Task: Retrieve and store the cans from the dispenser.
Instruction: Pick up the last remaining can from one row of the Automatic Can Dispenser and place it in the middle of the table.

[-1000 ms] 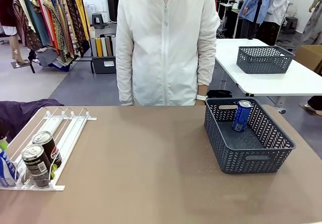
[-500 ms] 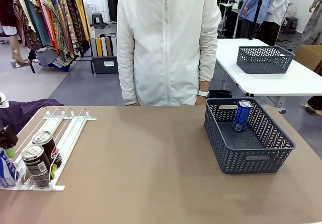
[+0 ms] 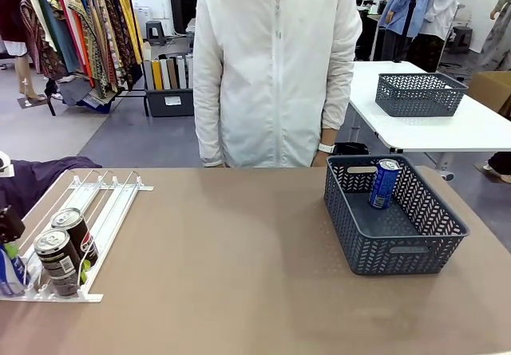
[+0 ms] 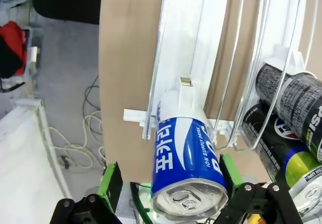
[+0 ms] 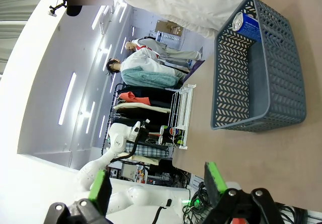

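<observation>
At the far left, the left pincer [image 4: 169, 169] has slid in a bit more from the edge of the table [image 3: 223, 259]. Now its black body shows next to the low end of the dispenser [image 3: 112, 199]. The cans have not moved at all. I think this means the pincer is getting ready to grab the next can, but it has not grabbed it yet.

Its two jaws are wide apart. The blue can [image 4: 186, 158] stands right between them, at the low end of its lane, up against the white stop. In the left wrist view, one green pad [image 4: 227, 169] is just beside the can, maybe touching it. The other pad is apart from it, with a gap you can see.

In the next lane over sit two dark cans [image 3: 57, 259], one behind the other, also at the low end.

In the middle, the person [image 3: 275, 68] in the white jacket has stepped a little to one side behind the table, hands down.

To the right sits the dark grey basket [image 3: 399, 255]. A second blue can [image 3: 384, 183] is already in it, leaning in the far corner. So one can is put away and three wait in the rack.

The right pincer [image 5: 157, 183] hangs up high with its jaws apart and nothing in them.
</observation>
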Controlling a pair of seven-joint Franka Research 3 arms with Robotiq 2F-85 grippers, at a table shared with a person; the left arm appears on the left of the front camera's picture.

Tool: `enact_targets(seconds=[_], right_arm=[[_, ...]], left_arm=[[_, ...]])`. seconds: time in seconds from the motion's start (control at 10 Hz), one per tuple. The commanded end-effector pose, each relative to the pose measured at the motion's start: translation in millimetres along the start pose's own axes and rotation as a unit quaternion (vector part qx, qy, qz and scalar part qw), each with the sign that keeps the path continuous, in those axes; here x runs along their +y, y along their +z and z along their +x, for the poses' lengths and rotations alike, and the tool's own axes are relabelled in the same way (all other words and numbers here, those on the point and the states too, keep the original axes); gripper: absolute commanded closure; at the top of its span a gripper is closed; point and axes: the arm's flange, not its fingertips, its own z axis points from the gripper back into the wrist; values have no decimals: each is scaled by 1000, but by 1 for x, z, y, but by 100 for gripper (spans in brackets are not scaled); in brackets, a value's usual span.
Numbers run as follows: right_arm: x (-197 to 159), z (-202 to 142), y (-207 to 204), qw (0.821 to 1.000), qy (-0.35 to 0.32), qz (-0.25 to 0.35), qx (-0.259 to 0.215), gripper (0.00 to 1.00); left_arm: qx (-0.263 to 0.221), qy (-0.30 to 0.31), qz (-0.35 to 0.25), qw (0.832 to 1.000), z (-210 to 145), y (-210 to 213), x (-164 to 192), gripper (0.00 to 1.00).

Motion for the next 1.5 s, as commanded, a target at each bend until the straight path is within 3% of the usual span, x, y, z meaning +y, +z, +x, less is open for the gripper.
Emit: enact_targets(seconds=[0.0,0.4,0.5,0.6,0.7,1.4], right_arm=[[3,2,-2,1000,12,11,-7,0],[3,2,-2,1000,12,11,-7,0],[3,2,-2,1000,12,11,-7,0],[3,2,-2,1000,12,11,-7,0],[3,2,-2,1000,12,11,-7,0],[3,2,-2,1000,12,11,-7,0]], left_arm=[[-2,-9,-10,1000,-40,-24,-1,0],[0,-8,-21,1000,-39,-27,-1,0],[-2,-13,-27,1000,-39,-27,-2,23],[-1,-14,-18,1000,-40,-27,-2,83],[-1,-17,-22,1000,-41,-26,-3,100],[-24,-17,-61,998,-43,-16,-5,100]])
